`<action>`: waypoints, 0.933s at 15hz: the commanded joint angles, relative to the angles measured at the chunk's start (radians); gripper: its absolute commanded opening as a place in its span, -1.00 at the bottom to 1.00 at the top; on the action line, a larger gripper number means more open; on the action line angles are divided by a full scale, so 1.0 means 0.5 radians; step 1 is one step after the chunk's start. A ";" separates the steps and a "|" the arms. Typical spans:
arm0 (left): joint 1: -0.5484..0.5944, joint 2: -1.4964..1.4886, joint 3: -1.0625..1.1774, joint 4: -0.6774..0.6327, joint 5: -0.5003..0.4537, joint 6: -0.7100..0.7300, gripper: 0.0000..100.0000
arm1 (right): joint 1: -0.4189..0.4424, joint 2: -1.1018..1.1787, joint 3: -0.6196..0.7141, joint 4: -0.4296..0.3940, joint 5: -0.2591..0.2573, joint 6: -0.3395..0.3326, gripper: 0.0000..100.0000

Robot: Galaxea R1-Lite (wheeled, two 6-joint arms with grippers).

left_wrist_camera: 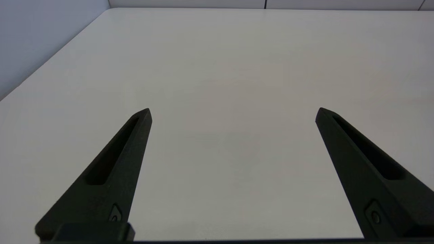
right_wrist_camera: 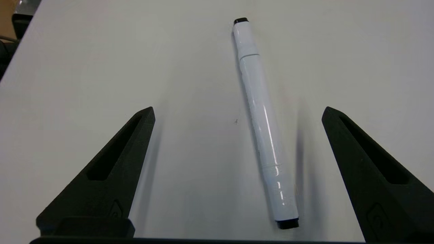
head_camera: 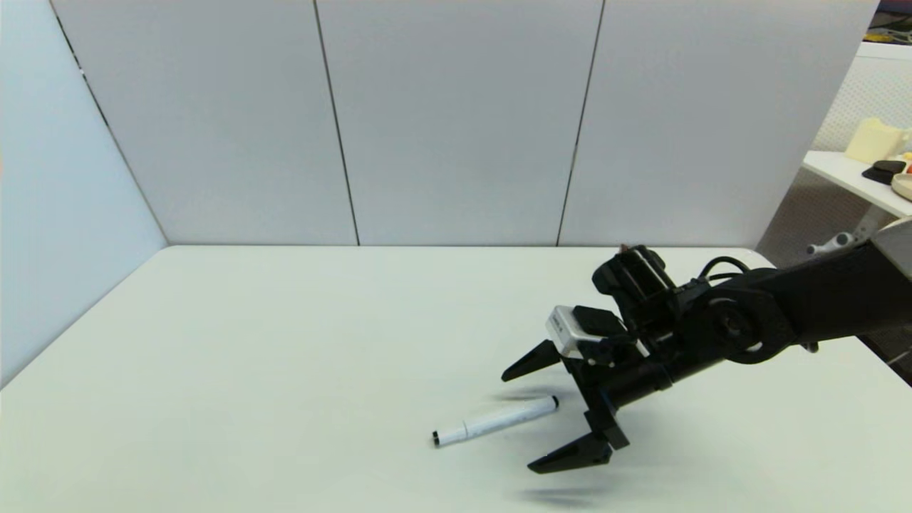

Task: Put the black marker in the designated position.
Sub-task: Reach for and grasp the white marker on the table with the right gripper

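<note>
The black marker (head_camera: 495,421) is found lying flat on the white table (head_camera: 285,356), towards the near right of centre, its long axis slanted and both black end tips visible. The right gripper (head_camera: 531,419) is positioned low over the surface just beside the marker's nearer end, with its fingers spread wide and nothing held; in the right wrist view the marker (right_wrist_camera: 262,122) lies lengthwise between the two fingers, nearer one of them, touching neither. The left gripper (left_wrist_camera: 232,112) is held apart over bare tabletop, likewise wide open and empty. The marker is judged light and rigid, with a smooth glossy barrel that reflects light and may slip or roll under a glancing contact. A hold across the mid-barrel, clear of the cap seam, is judged most secure; since the barrel runs along the fingers, little wrist rotation appears necessary before closing.
</note>
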 commanded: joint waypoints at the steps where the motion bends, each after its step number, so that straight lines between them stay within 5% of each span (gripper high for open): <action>1: 0.000 -0.001 0.000 -0.001 -0.001 0.000 1.00 | 0.003 0.098 -0.027 -0.069 0.009 -0.007 1.00; 14: 0.000 -0.001 0.000 -0.001 -0.001 0.000 1.00 | 0.003 0.134 -0.055 -0.109 -0.080 -0.007 1.00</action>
